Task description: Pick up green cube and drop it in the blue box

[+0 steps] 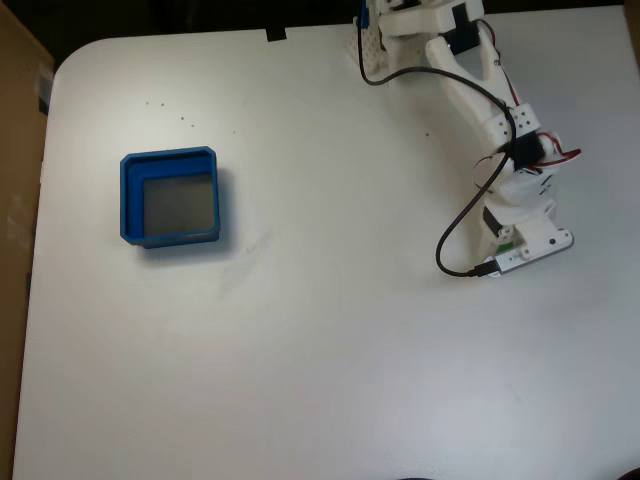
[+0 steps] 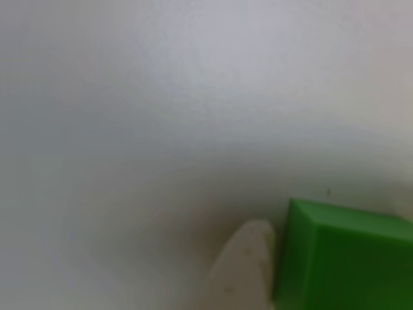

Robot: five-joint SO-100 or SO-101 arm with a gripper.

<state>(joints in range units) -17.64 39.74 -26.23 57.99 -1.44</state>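
The white desk (image 1: 300,350) took up nearly all of the fixed view, with rounded corners at its upper left and a brown surface showing past its left edge. A few small dark specks dotted the desk toward the upper left, above the box.

The white arm (image 1: 470,90) reached down from its base at the top edge, right of centre, and bent toward the right side of the desk. A black cable (image 1: 455,225) looped off it to the left and ran back to a connector near the wrist.

The blue box (image 1: 170,197) sat on the left part of the desk, well apart from the arm, its thick walls framing a bare grey floor.

The tool (image 1: 512,243) pointed down at the desk at the arm's lower end. In the fixed view a sliver of green showed beneath it, hidden for the most part by the wrist hardware.

In the other view, close and blurred, the green cube (image 2: 342,258) lay at the lower right on the desk, and one pale finger (image 2: 242,271) rose from the bottom edge just at the cube's left face, seemingly touching it. The second finger could not be seen, so I could not tell how wide the tool stood or whether it gripped the cube.
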